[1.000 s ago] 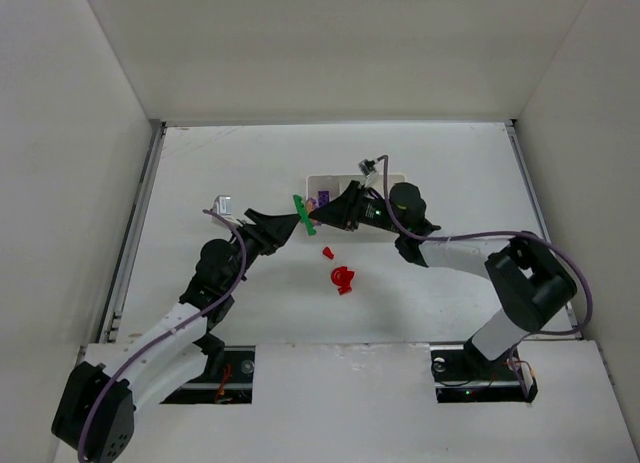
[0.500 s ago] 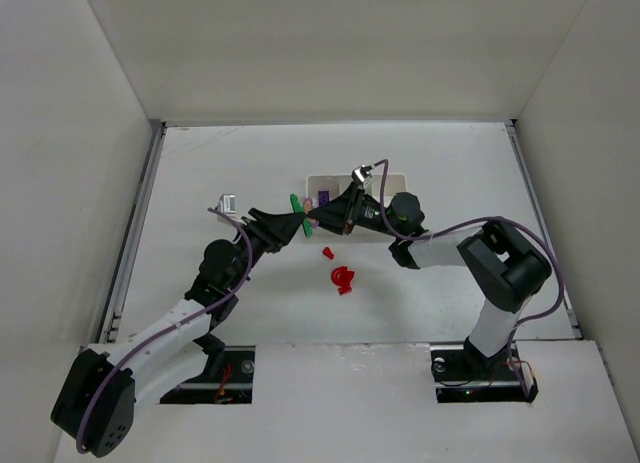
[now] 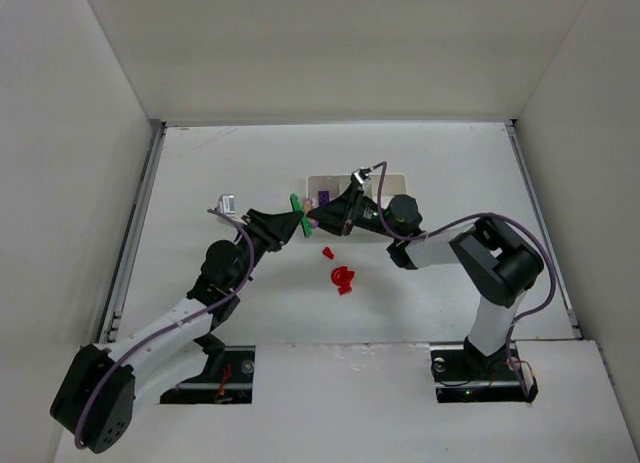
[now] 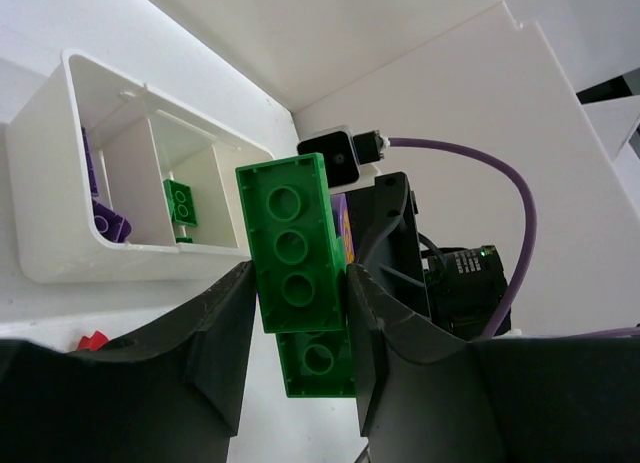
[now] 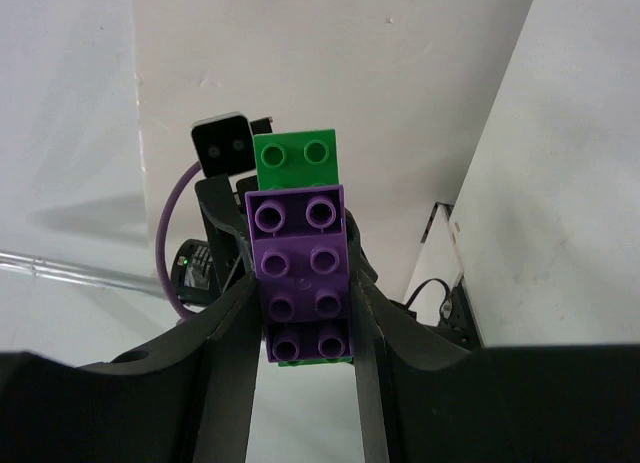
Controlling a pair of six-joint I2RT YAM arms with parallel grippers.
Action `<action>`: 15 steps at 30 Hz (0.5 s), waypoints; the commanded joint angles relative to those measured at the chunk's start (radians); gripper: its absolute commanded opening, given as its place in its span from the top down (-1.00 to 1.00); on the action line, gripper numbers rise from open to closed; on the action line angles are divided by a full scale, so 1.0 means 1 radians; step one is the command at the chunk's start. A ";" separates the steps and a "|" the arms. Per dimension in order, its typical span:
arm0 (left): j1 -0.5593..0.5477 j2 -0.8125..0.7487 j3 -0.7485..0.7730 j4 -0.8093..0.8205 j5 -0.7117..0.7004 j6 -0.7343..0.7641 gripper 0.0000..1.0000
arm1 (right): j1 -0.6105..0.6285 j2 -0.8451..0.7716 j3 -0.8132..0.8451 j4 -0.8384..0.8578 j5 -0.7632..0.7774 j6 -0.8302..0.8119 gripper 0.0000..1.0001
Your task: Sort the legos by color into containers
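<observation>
**Robotics lab test cell**

Plain white panels (image 3: 70,133) box in a white table (image 3: 220,163) on three sides and hide the room beyond, so a lab is only the likely reading. The left arm (image 3: 170,328) and right arm (image 3: 500,273) are bolted at its near edge, purple cables (image 4: 527,208) looped along them, lit electronics in cut-outs (image 3: 228,368) by the bases. Red legos (image 3: 341,278) lie on the tabletop.

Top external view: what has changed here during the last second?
The right gripper, shut on the purple brick, stayed almost in place by the left gripper, whose jaws closed on the green brick joined to it. The red legos and the white tray stayed put.
</observation>
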 commanded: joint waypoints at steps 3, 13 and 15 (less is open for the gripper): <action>-0.033 0.030 0.020 0.115 -0.003 0.007 0.34 | 0.004 0.029 -0.001 0.176 0.003 0.035 0.35; -0.042 0.045 0.025 0.132 -0.004 0.005 0.29 | 0.005 0.059 -0.001 0.232 0.003 0.075 0.35; -0.044 0.047 0.025 0.135 -0.004 0.005 0.26 | 0.005 0.064 0.002 0.236 0.003 0.083 0.36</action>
